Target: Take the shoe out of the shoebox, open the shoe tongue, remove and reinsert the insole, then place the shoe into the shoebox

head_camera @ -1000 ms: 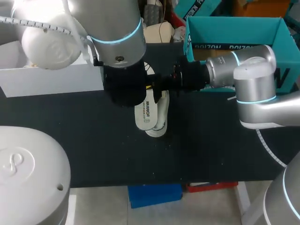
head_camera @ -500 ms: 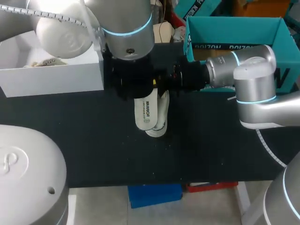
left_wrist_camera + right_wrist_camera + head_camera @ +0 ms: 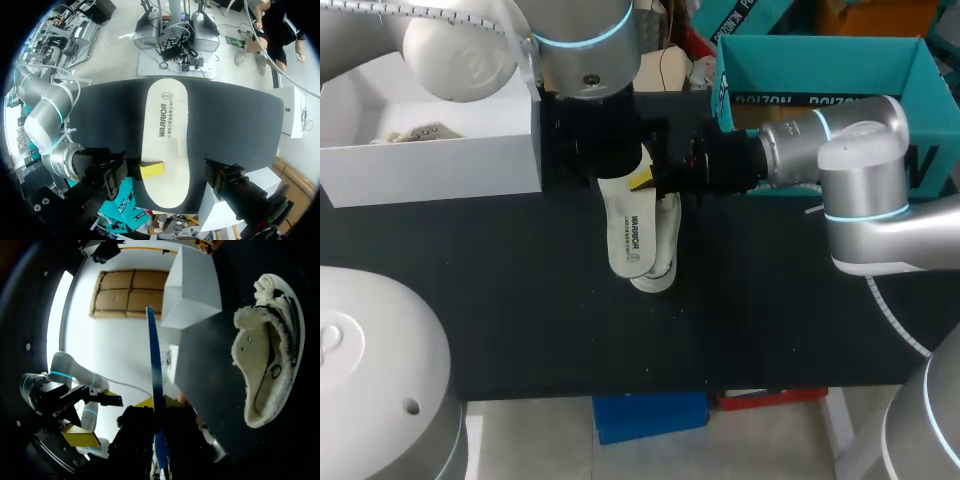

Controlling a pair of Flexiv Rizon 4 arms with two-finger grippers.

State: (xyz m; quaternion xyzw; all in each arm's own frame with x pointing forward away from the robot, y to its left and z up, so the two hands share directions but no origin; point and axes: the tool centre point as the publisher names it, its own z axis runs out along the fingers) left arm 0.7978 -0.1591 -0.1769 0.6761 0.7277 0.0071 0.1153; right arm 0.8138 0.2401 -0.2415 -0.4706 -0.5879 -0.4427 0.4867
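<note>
My right gripper (image 3: 642, 182) is shut on the toe end of a white printed insole (image 3: 630, 235), which it holds above the table. In the right wrist view the insole (image 3: 155, 365) shows edge-on, with a blue underside, between the yellow tips (image 3: 156, 402). The white fleece-lined shoe (image 3: 666, 250) lies on the black table (image 3: 520, 300) under and beside the insole, also seen as the shoe (image 3: 267, 365). My left gripper (image 3: 605, 150) hangs open above the insole (image 3: 167, 135), holding nothing. A teal shoebox (image 3: 820, 60) stands at the back right.
A white open box (image 3: 430, 160) with a small item inside stands at the back left, close beside my left arm. My right arm's forearm reaches across in front of the teal box.
My left arm has drawn back toward the far side, uncovering the insole's toe end. The right arm, insole and shoe have stayed put.
</note>
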